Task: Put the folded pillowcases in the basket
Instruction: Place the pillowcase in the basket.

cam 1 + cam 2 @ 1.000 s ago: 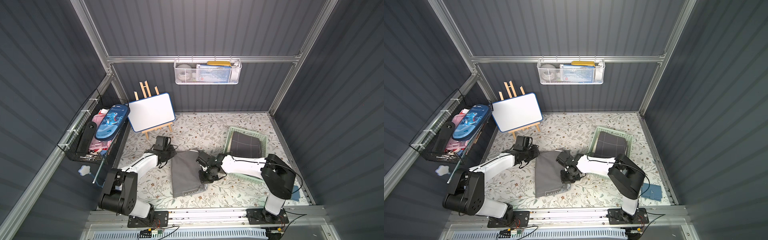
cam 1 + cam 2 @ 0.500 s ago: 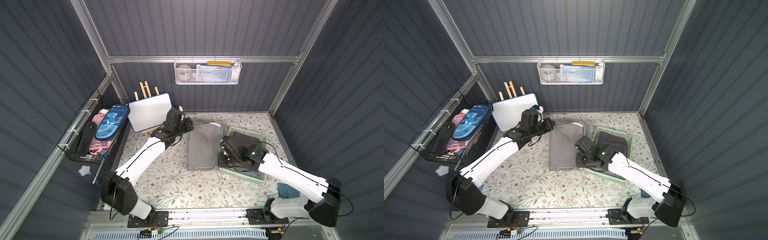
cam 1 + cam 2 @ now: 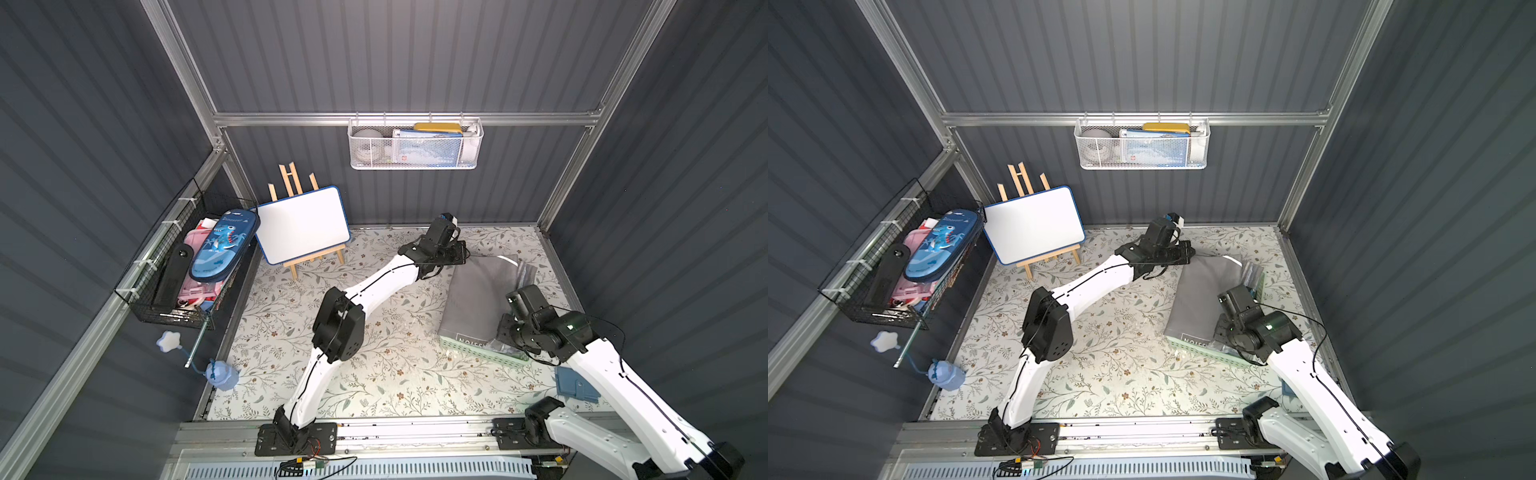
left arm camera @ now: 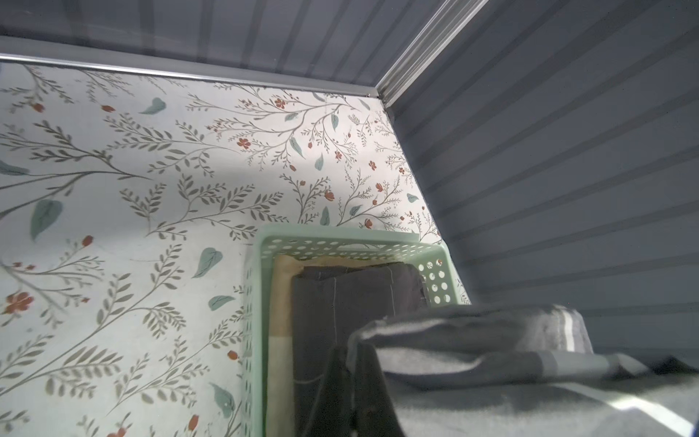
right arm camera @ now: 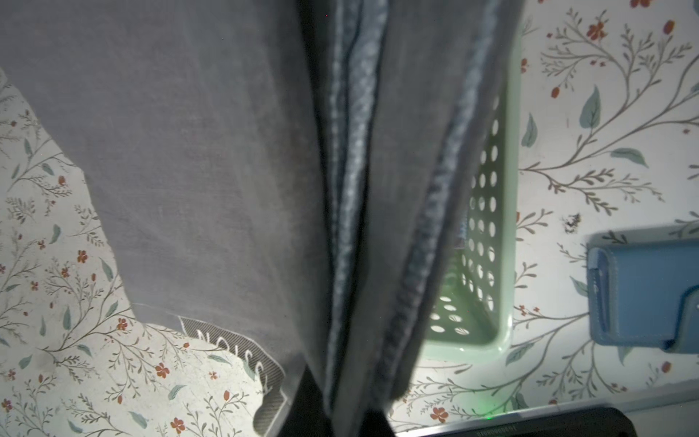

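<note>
Grey pillowcase (image 3: 473, 295) above mint basket (image 3: 490, 356)

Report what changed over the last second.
Both arms swung from mid-table to the right, lifting the grey pillowcase off the table; it now hangs over the mint basket. The left hand and right hand stayed shut on it throughout. The basket, the dark cloth inside it and the whiteboard have not moved.

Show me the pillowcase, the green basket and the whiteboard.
pillowcase (image 3: 478, 291): in a top view, middle of the grey cloth.
basket (image 4: 340, 246): left wrist view, perforated end wall.
whiteboard (image 3: 303, 224): in a top view, centre of the white face.
</note>
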Tool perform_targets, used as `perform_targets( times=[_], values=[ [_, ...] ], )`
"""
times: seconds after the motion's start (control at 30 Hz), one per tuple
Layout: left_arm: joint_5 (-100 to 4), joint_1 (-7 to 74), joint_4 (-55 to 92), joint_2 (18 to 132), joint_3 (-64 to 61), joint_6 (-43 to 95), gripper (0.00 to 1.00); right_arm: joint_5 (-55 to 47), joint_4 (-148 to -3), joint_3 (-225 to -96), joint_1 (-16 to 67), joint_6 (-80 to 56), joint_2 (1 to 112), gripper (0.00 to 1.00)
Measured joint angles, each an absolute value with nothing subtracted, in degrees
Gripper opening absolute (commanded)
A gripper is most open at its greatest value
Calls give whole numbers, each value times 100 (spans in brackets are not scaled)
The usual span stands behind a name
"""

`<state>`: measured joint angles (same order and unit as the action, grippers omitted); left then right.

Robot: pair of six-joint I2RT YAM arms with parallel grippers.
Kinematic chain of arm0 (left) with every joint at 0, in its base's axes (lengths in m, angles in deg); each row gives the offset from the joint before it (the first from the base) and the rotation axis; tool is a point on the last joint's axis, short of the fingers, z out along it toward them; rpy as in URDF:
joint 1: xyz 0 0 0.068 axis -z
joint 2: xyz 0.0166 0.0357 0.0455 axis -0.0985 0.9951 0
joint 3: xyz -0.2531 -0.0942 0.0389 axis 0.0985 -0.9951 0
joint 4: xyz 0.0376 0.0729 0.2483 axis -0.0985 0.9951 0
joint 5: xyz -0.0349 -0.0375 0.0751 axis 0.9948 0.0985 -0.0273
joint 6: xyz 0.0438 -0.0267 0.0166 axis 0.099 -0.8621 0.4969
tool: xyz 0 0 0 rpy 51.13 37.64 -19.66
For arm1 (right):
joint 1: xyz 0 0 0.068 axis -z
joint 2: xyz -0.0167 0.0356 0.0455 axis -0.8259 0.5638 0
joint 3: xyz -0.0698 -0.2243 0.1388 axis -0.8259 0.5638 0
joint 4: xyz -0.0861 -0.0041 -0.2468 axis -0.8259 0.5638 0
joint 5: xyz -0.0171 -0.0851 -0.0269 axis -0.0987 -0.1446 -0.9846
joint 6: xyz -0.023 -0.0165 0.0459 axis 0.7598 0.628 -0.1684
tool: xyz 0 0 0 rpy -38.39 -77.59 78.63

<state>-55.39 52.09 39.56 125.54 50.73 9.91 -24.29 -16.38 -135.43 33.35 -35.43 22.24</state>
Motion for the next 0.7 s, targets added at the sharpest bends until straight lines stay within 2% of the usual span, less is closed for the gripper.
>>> perform_targets(
  times=[0.17, 0.4, 0.7],
  values=[
    [-5406, 5209, 4153, 13221, 5945, 1055, 0, -2344, -1855, -13359, 3742, -3455, 2316, 0],
    [-5308, 5202, 4225, 13507, 6417, 1059, 0, -2062, -2143, -13287, 4579, -3125, 2849, 0],
    [-5159, 5163, 4192, 13940, 6448, 1059, 0, -1662, -2506, -13060, 4756, -3007, 3575, 0]
  ],
)
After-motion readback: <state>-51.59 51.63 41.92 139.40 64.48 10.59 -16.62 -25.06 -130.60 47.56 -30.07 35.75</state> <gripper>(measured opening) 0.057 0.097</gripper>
